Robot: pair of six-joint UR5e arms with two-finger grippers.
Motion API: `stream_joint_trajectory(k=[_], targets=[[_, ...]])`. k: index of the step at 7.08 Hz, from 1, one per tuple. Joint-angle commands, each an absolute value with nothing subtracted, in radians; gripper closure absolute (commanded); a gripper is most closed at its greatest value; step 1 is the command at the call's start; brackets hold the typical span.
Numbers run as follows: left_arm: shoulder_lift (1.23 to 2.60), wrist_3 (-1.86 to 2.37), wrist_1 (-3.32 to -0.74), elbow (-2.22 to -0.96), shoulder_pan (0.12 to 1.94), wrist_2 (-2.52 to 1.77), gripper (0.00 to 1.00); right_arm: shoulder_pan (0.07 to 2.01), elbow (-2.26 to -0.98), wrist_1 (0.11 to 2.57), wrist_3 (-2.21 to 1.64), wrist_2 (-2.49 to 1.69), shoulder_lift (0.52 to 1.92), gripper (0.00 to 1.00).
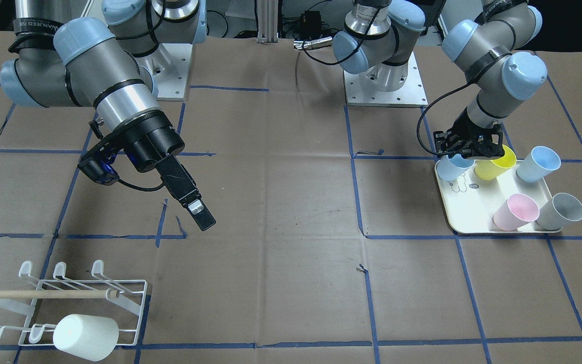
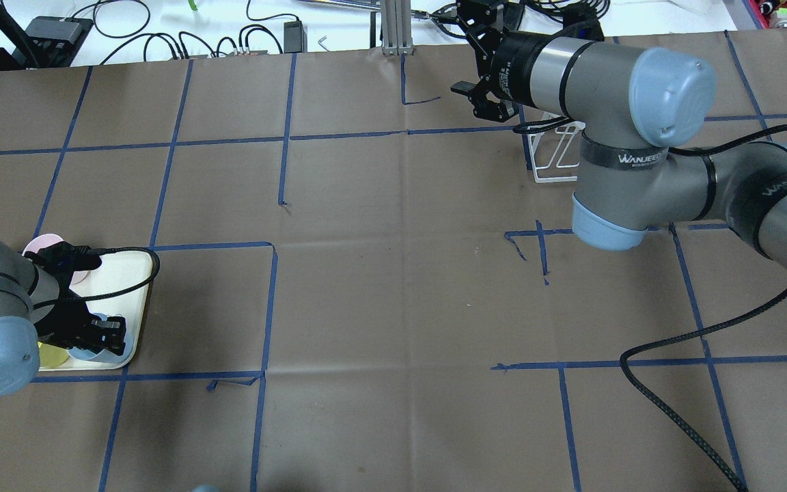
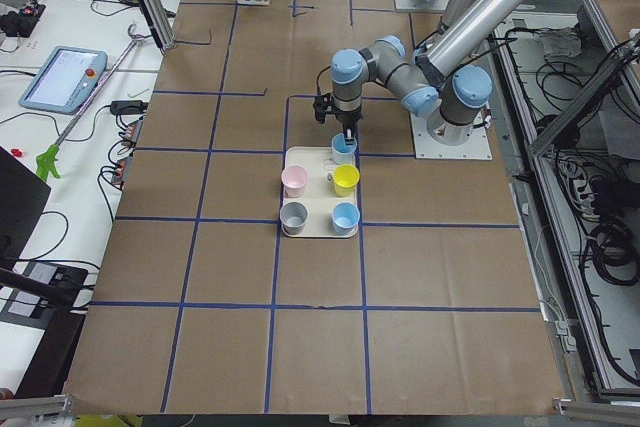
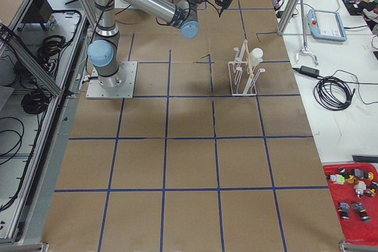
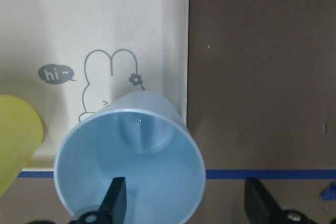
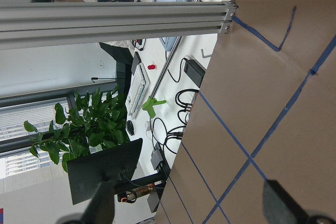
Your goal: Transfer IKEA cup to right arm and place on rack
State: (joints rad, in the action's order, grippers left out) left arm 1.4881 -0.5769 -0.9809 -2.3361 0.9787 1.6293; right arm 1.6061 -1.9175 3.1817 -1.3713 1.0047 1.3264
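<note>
Left claw [image 5: 187, 199], partly open, straddles the wall of the blue cup [image 5: 136, 150]: one finger inside, one outside (tray [image 5: 79, 14] beneath). Centre the wall between your fingers, close gently, then lift straight up.

Four exterior views, two wrist close-ups

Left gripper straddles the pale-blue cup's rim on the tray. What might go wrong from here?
1. The left gripper, open, straddles one wall of the pale-blue plastic cup; so thin a pinch may let it tilt.
2. The yellow plastic cup stands close; lifting might knock it.
3. A white cup occupies one prong of the white wire rack.
</note>
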Motion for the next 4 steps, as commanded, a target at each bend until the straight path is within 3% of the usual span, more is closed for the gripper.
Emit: stream_joint_trajectory(k=[1,4], targets=[[1.486,-0.577,-0.979,-2.315,0.979,1.628,1.00,1.606,-1.919,3.104,-1.371,1.005,1.324,0.00],[1.483,-0.577,-1.084,-2.151,0.986,1.629,1.00,1.606,-1.919,2.707,-1.371,1.005,1.324,0.00]])
